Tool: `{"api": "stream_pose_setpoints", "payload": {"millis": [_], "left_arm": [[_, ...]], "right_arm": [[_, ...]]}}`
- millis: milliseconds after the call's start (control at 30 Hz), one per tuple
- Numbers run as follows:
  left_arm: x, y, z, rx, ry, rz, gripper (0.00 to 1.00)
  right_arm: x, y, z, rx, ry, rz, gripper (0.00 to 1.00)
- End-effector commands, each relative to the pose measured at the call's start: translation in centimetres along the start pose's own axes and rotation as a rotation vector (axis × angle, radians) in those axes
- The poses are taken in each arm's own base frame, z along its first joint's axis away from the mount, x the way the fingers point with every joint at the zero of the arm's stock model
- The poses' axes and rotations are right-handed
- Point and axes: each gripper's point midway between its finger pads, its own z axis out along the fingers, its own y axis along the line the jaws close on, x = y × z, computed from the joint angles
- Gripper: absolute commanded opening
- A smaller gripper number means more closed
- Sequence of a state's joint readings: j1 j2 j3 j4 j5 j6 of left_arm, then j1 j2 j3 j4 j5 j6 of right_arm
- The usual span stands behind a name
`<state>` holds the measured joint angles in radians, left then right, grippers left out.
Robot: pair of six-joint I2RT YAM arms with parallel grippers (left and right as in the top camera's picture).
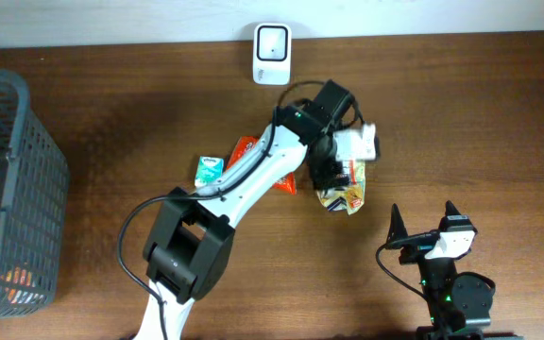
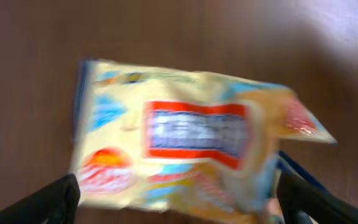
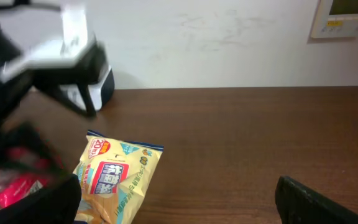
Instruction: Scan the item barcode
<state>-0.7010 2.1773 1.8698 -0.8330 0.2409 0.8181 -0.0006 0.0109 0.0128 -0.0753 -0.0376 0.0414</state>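
Yellow snack bag (image 1: 341, 195) lies on the wooden table (image 1: 480, 113), near its middle, apart from the white scanner (image 1: 272, 41) at the far edge. We note the left gripper (image 2: 176, 193) directly over the bag, jaws spread wide and not pinching it. Red packet (image 1: 245, 148) and green packet (image 1: 210, 170) lie to one side. Right gripper (image 1: 421, 215) stands apart, spread and empty.

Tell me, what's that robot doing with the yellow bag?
The left pincer hangs open over the yellow snack bag, which lies on the table, not gripped. The white scanner stands at the far edge, away from the bag. The right pincer waits open to the side, holding nothing.
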Motion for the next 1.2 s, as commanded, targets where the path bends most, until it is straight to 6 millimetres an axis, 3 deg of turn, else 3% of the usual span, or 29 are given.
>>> {"api": "stream_pose_setpoints", "payload": {"millis": [0, 100, 167, 233, 300, 333, 367, 400, 467, 567, 633, 700, 867, 967, 1167], "left_arm": [[-1.5, 9.3, -12.0, -0.397, -0.068, -0.401, 0.99], [-0.6, 12.5, -20.4, -0.533, -0.165, -0.572, 0.99], [1.1, 13.7, -25.7, -0.607, -0.203, -0.629, 0.99], [4.5, 14.6, -32.3, -0.708, -0.236, -0.722, 0.99], [7.8, 14.8, -37.0, -0.793, -0.277, -0.858, 0.99], [10.7, 14.9, -40.1, -0.872, -0.300, -0.988, 1.00], [12.7, 14.7, -41.9, -0.928, -0.312, -1.078, 1.00], [17.5, 13.8, -45.8, -1.063, -0.330, -1.298, 1.00], [24.6, 11.0, -50.6, -1.262, -0.326, -1.582, 0.99], [32.3, 6.5, -54.3, -1.452, -0.243, -1.844, 0.99], [37.0, 2.9, -55.3, -1.534, -0.139, -2.011, 0.99], [40.0, 0.5, -55.3, -1.552, -0.056, -2.107, 0.99], [45.7, -3.6, -53.8, -1.537, 0.106, -2.280, 0.99], [48.8, -5.8, -51.2, -1.465, 0.219, -2.372, 1.00], [53.4, -10.1, -41.6, -1.141, 0.428, -2.500, 0.99]], "right_arm": [[0.3, -0.3, 0.0, 0.015, 0.002, -0.004, 0.99], [0.3, -0.3, 0.0, 0.015, 0.002, -0.004, 0.99], [0.3, -0.3, 0.0, 0.015, 0.002, -0.004, 0.99], [0.3, -0.3, 0.0, 0.015, 0.002, -0.004, 0.99], [0.3, -0.3, 0.0, 0.015, 0.002, -0.004, 0.98], [0.3, -0.3, 0.0, 0.015, 0.002, -0.004, 0.99], [0.3, -0.3, 0.0, 0.015, 0.002, -0.004, 0.99], [0.3, -0.3, 0.0, 0.015, 0.002, -0.004, 0.99], [0.3, -0.3, 0.0, 0.015, 0.002, -0.004, 0.99], [0.3, -0.3, 0.0, 0.015, 0.002, -0.004, 0.99], [0.3, -0.3, 0.0, 0.015, 0.002, -0.004, 0.99], [0.3, -0.3, 0.0, 0.015, 0.002, -0.004, 0.99], [0.3, -0.3, 0.0, 0.015, 0.002, -0.004, 0.99], [0.3, -0.3, 0.0, 0.015, 0.002, -0.004, 0.99], [0.3, -0.3, 0.0, 0.015, 0.002, -0.004, 0.99]]}}
